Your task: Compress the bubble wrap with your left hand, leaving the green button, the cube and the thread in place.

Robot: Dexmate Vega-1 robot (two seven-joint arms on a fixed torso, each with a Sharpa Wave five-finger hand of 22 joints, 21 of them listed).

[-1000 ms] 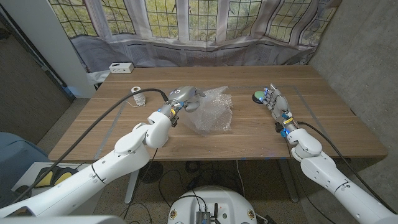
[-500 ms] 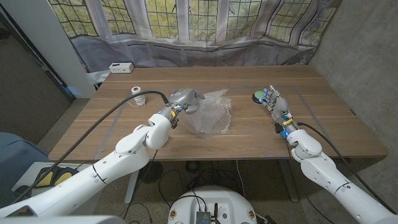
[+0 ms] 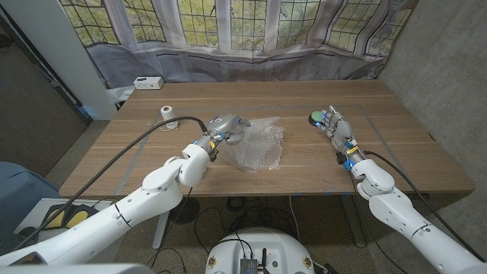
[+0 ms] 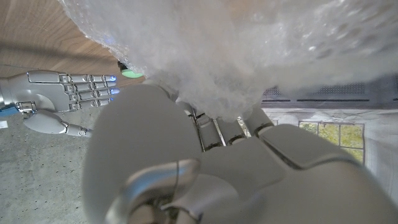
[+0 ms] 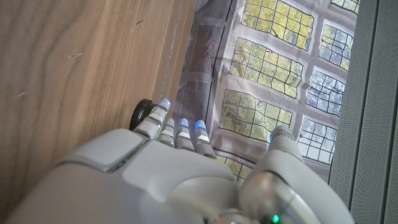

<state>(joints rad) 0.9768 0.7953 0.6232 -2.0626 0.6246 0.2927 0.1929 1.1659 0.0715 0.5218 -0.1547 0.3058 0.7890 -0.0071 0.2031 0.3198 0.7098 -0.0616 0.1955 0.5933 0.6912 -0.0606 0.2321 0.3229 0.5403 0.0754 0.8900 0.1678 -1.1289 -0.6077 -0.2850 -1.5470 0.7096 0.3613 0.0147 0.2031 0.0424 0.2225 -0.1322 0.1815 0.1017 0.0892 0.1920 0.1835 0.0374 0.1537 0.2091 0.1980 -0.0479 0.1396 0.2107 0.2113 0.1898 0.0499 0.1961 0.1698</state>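
Crumpled sheet of clear bubble wrap (image 3: 259,144) lies near the middle of the brown wood-grain worktop (image 3: 396,164), bunched into an irregular, translucent mound with a glossy, pebbled surface; in the left wrist view the bubble wrap (image 4: 249,43) reads as milky white film pressed up against the fingers (image 4: 217,127). Left hand (image 3: 226,126), smooth grey and white shell, sits on the wrap's left edge, fingers curled in and clamped on the plastic. Right hand (image 3: 335,125) stands well apart to the right of the wrap, fingers straight, slightly apart, holding nothing; tips are blue in the right wrist view (image 5: 180,127). Just beyond those fingertips: small round green button on a dark base (image 3: 315,117), touching or just short of them, cannot tell which. Farther left, a white spool of thread (image 3: 166,114) stands upright. At the far-left corner, a small white box (image 3: 148,82).
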